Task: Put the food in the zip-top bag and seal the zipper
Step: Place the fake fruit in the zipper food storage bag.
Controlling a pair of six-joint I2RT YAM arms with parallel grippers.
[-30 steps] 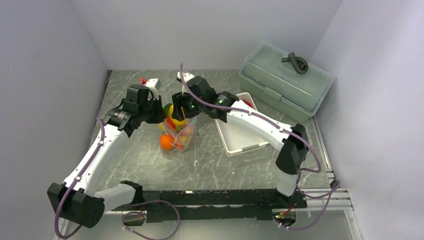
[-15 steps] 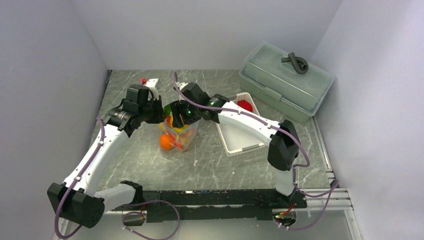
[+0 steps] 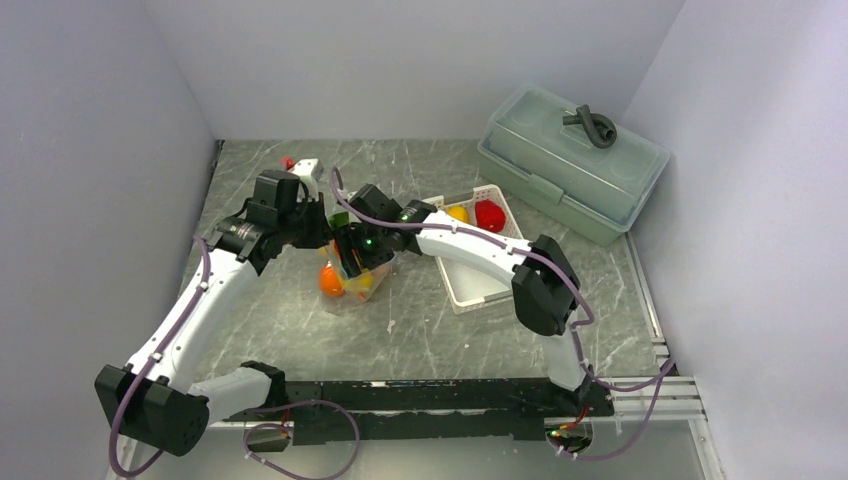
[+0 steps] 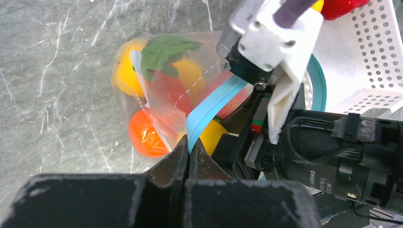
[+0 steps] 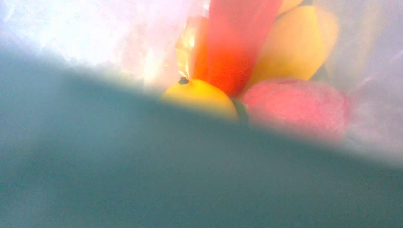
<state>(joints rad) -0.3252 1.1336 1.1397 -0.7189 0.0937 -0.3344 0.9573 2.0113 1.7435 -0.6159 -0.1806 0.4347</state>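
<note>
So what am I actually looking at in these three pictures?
Two white robot arms are bolted to a grey table. The wide picture comes from a fixed camera above and behind them; the other two come from small cameras on each wrist. The left gripper is pinched shut on the teal zipper of a clear bag holding toy fruit. The right gripper is at the same bag mouth; its camera sits so close that it shows mostly teal blur, so I cannot judge its grip. Nearby stand a white basket, holding a red pepper and a yellow fruit, and a lidded box.
</note>
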